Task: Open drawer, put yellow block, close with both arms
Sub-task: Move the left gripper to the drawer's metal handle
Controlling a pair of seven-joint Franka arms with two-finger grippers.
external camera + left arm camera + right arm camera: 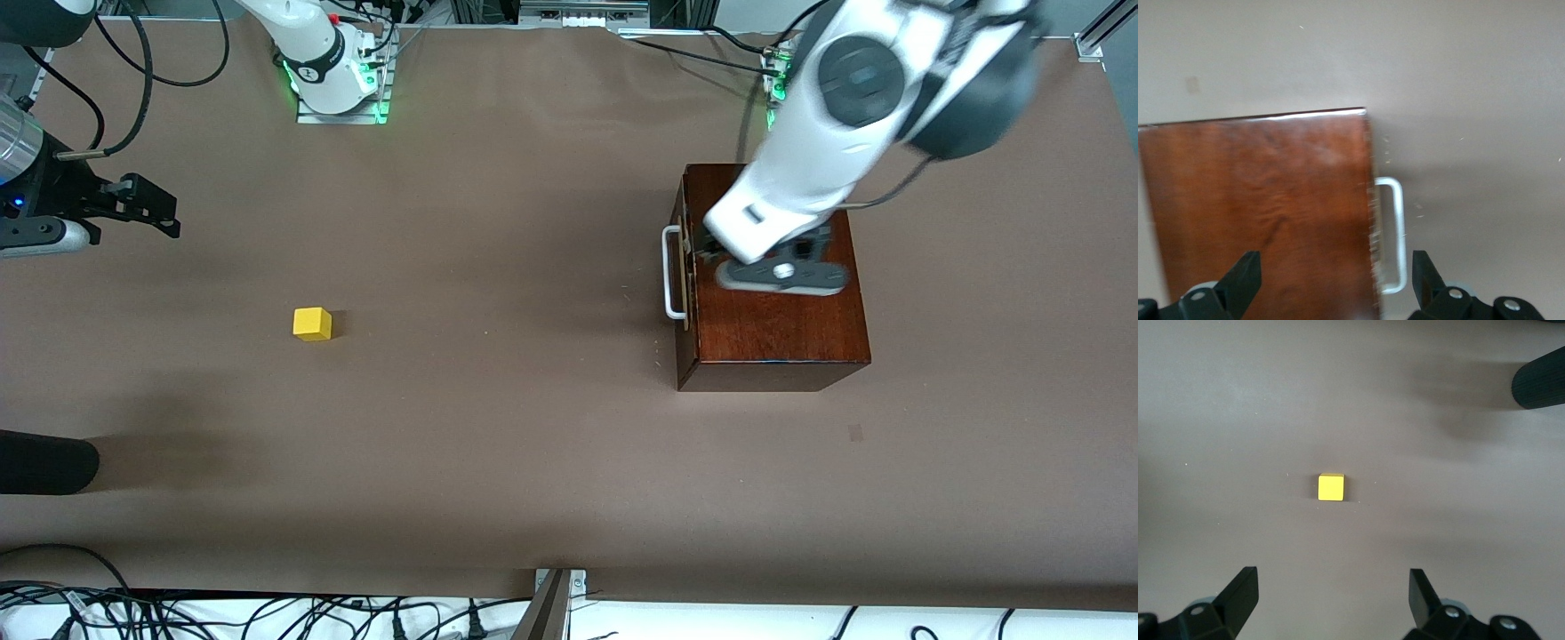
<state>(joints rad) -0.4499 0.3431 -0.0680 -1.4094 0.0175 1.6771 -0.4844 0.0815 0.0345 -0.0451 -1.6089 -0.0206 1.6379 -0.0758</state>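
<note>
Now right tool [1331,590] wide open, empty, over table w/ yellow block [1331,487] below.

Table [533,462] w/ brown matte cover, runs full width of front view. Directly on it: yellow block [312,324], small cube, sits flat toward right arm's end, bare cover all round it, well apart from everything else. Also seen in right wrist view [1331,487], alone on the cover. Wooden box [782,329], glossy mahogany, sits flat toward left arm's end, drawer [685,267] shut or nearly, white loop handle [673,271] facing the block's end. Dark rounded obj [44,462] at table edge on right arm's end, nearer front cam than block; can't tell what it is. Both arm bases along edge farthest from front cam.
</note>
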